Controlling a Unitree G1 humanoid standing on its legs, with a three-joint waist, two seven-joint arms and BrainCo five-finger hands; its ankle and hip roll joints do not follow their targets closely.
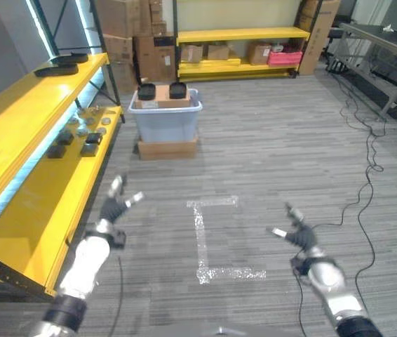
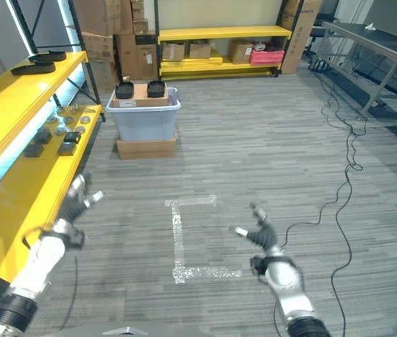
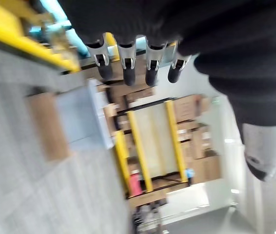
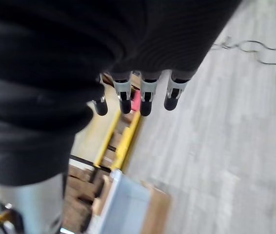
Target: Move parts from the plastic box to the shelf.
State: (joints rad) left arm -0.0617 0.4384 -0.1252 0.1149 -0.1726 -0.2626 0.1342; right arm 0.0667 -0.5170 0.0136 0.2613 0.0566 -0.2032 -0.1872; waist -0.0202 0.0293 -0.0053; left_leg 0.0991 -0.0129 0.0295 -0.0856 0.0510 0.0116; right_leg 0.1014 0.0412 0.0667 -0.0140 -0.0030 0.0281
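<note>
A: Parts (image 1: 162,90) sit far ahead, on top of the plastic box (image 1: 165,119): two dark pieces side by side at its far rim, with a brown carton (image 1: 163,97) filling the top just in front of them. Box rests on a flat cardboard slab (image 1: 167,148) on the floor.

B: Hands?

A: Both low and near, both empty. Left hand (image 1: 116,204) has fingers spread and straight, close beside the front edge of the yellow shelf (image 1: 37,196). Right hand (image 1: 297,232) is also loose, fingers relaxed, nothing between them, out over bare floor on the right.

B: Which is nearer the box?

A: Left, I judge. Box lies far and slightly right of the left hand; from the right hand it lies far and well to the left, past the tape mark (image 1: 212,242). Neither can reach from here; the gap looks like a walk, not a stretch.

B: And the drop point?

A: Shelf runs near to far along the left. Several small dark and metal parts (image 1: 79,133) already lie on its lower board, level with the box.
</note>
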